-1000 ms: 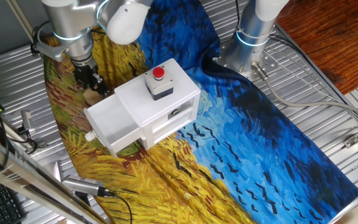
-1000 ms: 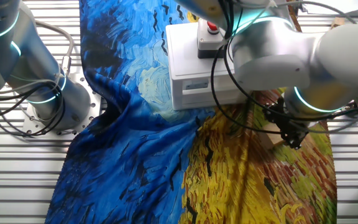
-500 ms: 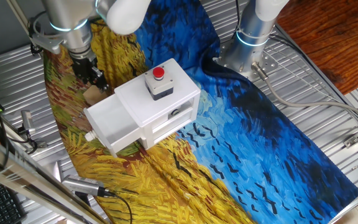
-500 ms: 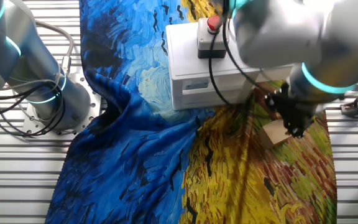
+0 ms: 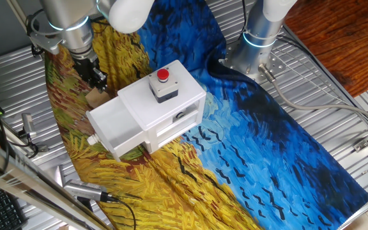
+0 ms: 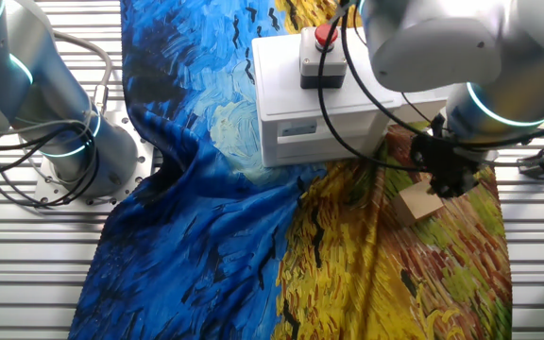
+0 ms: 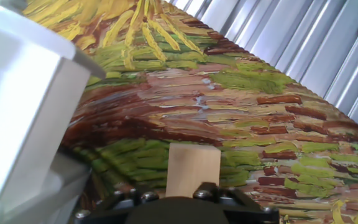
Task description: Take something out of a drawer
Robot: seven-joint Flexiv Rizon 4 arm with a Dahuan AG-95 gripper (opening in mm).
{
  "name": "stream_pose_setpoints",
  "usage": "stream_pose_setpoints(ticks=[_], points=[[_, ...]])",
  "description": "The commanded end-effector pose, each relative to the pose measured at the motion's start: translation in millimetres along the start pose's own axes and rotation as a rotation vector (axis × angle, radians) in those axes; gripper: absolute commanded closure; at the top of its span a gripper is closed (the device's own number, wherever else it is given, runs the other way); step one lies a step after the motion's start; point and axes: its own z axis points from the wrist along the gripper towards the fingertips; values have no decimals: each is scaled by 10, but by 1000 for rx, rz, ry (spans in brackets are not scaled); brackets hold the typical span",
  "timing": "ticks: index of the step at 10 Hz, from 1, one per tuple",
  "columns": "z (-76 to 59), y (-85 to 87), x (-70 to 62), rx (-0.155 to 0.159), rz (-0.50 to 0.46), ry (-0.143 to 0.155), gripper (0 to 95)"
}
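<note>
Poised over the tan block [image 5: 96, 98] with the fingers [image 5: 98, 80] gripping nothing, spread impossible to tell; block flat on the painted cloth [image 5: 75, 137] just beside the open drawer [image 5: 117, 124], outside it, below the tips. In the hand view, long axis pointing straight ahead, tips hidden; only in the fixed views, the gap between tips and block.
</note>
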Motion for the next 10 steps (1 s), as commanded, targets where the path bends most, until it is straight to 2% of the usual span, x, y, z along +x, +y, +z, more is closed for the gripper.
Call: stream_pose_setpoints(ticks=[1, 4, 7, 10], points=[[-4, 8, 12, -2, 0, -3, 950], [-4, 8, 12, 3, -14, 0, 950], [121, -78, -22, -6, -48, -8, 950], [140, -88, -25, -2, -39, -4, 950]])
